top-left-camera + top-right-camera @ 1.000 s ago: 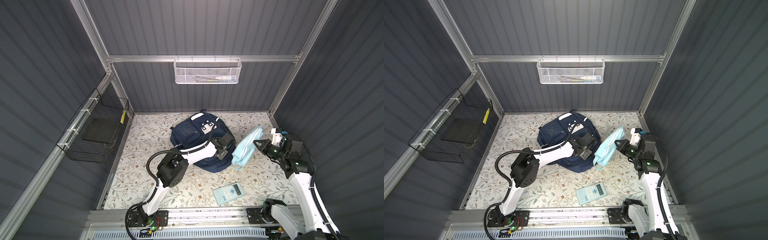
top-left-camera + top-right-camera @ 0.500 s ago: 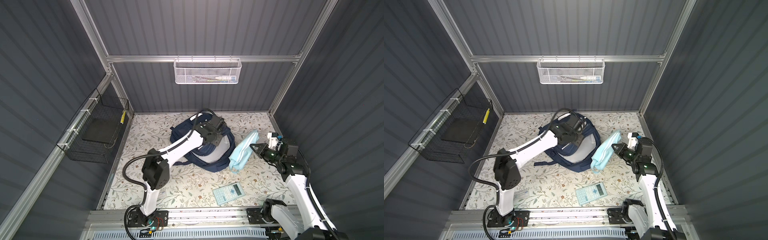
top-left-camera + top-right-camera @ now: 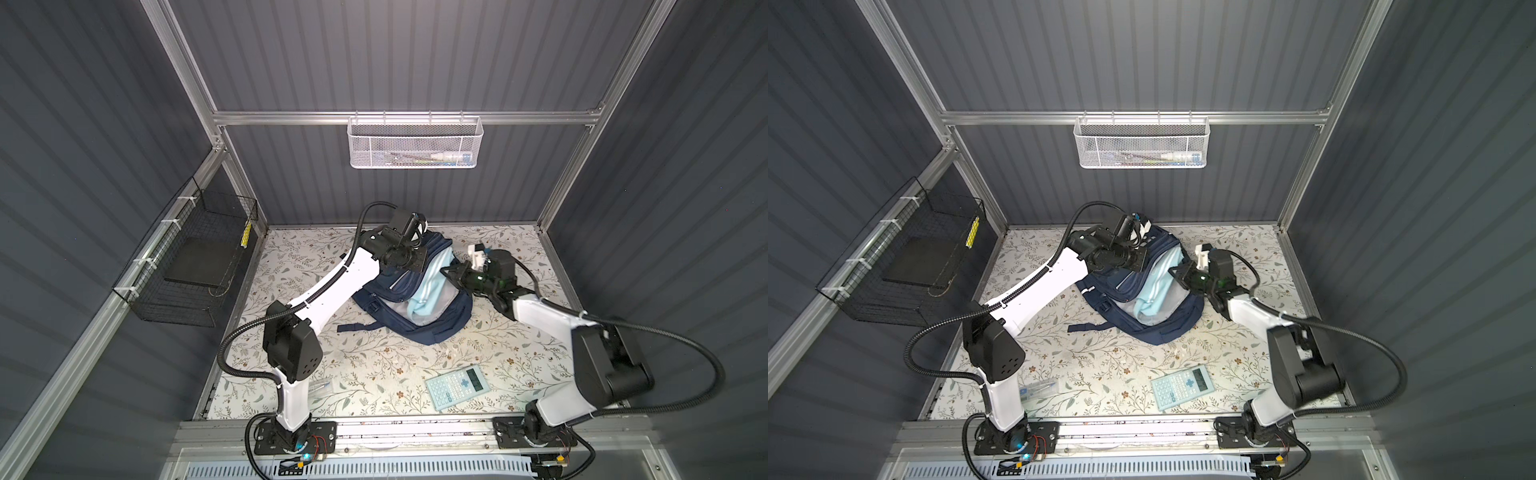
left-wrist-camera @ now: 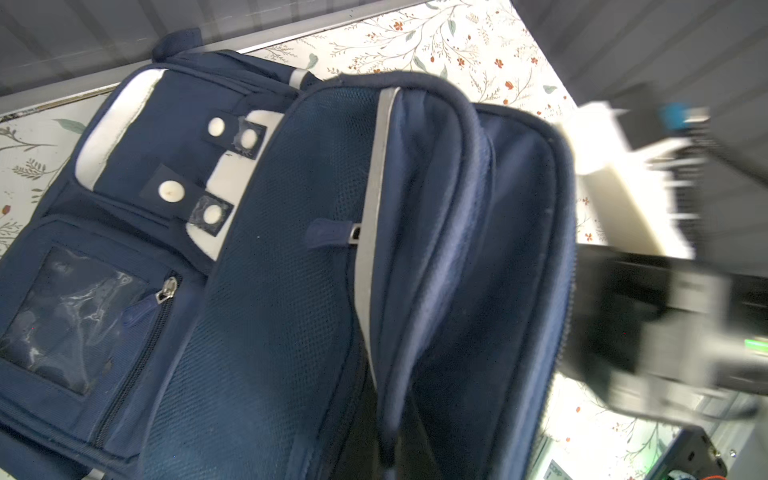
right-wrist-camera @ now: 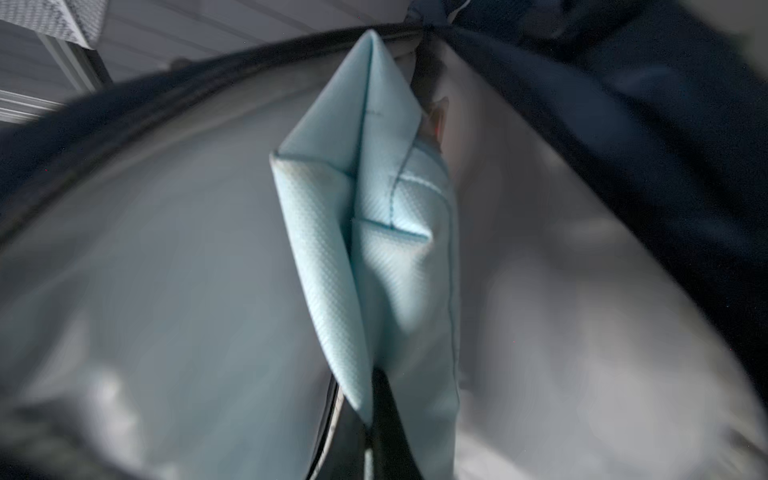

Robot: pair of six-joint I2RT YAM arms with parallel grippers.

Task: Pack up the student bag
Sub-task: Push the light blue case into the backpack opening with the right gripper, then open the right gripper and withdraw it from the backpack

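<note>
The student bag (image 3: 432, 326) (image 3: 1154, 328), navy with white trim, lies at the back middle of the floral table, its main opening showing grey lining. My left gripper (image 3: 411, 266) (image 3: 1136, 264) (image 4: 384, 453) is shut on the bag's (image 4: 270, 291) upper opening edge and holds it raised. My right gripper (image 3: 449, 276) (image 3: 1177, 274) (image 5: 376, 399) is shut on a light-blue pouch (image 3: 428, 295) (image 3: 1156, 286) (image 5: 374, 208). The pouch reaches into the opening, over the grey lining (image 5: 166, 270). The fingertips of both grippers are mostly hidden by fabric.
A light-blue calculator (image 3: 457, 386) (image 3: 1183, 386) lies near the front edge. A small clear case (image 3: 1038, 390) sits by the left arm's base. A white mesh basket (image 3: 415, 143) hangs on the back wall, a black wire basket (image 3: 195, 266) on the left wall.
My left gripper went from the bag's right side to its back top, shut on the opening edge and lifted it. My right gripper carried the pouch leftward into the opening.
</note>
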